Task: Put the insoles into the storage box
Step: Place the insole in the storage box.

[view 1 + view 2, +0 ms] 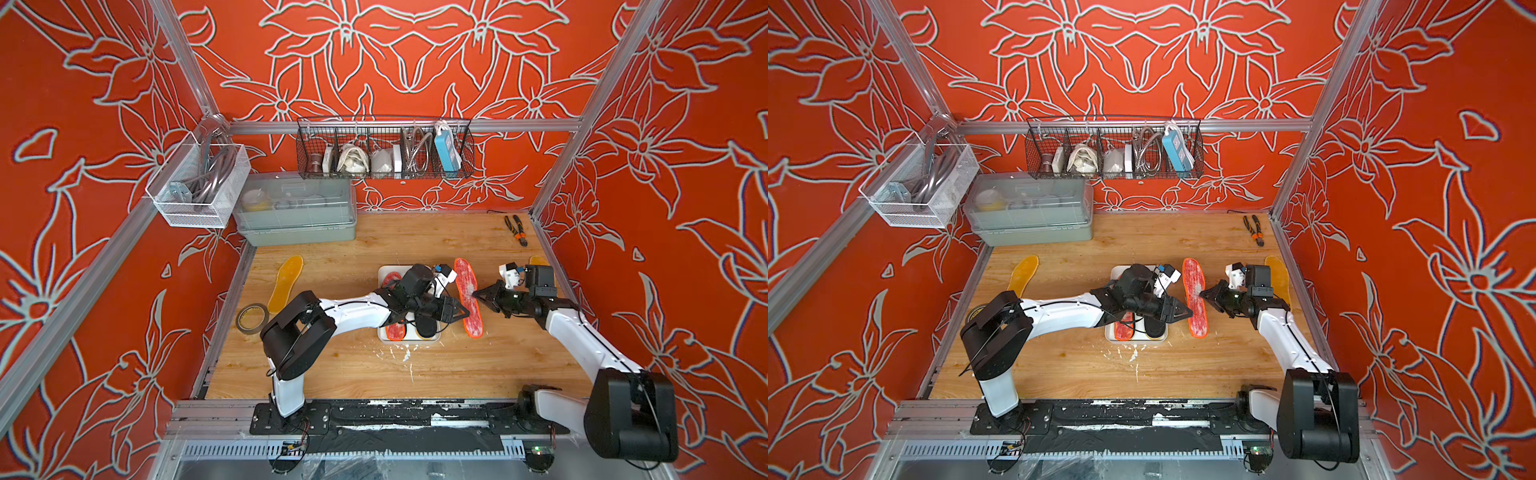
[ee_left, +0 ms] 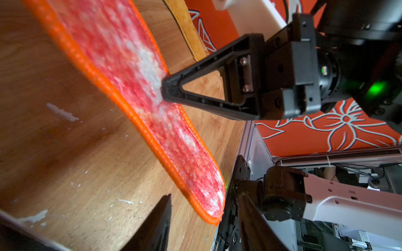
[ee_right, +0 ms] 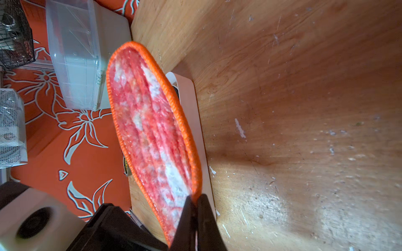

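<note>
Red-and-white insole (image 1: 468, 297), clamped at its edge by the right gripper (image 1: 477, 294), hangs above the wooden table (image 1: 332, 365) just beside the white storage box (image 1: 409, 339), which holds a matching insole (image 1: 395, 331) and a black one (image 1: 427, 328), as the left gripper (image 1: 460, 313) hovers close by, jaws parted.

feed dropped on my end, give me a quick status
Right gripper shut on the mottled red insole, lifted beside the storage box. Left gripper open at its near end. Left arm hangs over the box, in the way.
</note>
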Motion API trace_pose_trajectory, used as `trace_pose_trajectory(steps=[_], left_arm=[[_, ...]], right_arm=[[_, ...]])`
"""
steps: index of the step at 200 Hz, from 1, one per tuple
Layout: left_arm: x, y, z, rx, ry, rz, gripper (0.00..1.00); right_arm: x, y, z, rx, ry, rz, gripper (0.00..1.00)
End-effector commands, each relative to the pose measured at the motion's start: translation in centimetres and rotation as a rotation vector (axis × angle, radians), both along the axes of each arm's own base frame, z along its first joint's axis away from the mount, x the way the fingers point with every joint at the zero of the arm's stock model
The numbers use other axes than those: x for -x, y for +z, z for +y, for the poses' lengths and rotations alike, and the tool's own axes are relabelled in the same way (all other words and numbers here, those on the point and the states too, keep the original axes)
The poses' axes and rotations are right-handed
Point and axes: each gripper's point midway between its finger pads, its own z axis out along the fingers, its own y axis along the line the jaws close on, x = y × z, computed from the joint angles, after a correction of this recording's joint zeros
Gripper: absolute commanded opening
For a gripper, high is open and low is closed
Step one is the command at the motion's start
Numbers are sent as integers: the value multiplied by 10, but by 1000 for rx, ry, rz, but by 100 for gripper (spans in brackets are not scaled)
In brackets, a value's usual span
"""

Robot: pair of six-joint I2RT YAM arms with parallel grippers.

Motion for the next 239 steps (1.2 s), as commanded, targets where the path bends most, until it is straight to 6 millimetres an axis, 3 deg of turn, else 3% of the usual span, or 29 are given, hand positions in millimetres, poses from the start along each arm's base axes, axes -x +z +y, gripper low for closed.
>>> trace_pose_trajectory(steps=[1, 43, 79, 119, 155, 194, 239], left_arm=[[-11, -8, -1, -27, 39, 1, 57], [-21, -9, -4, -36, 66, -15, 59], [-27, -6, -9, -27, 82, -23, 51], [-32, -6, -6, -38, 112, -32, 36], [-35, -9, -2, -64, 138, -37, 10], [-34, -7, 4, -75, 163, -45, 1], [-30, 12, 20, -25, 188, -57, 0]], right_arm=[[-2, 10, 5, -21, 15, -23, 0], [1, 13, 12, -38, 36, -25, 0], [3, 15, 14, -42, 40, -29, 0], [5, 9, 17, -40, 47, -25, 0], [6, 7, 18, -34, 50, -27, 0], [6, 11, 19, -18, 58, -51, 0], [10, 24, 16, 47, 85, -146, 43]])
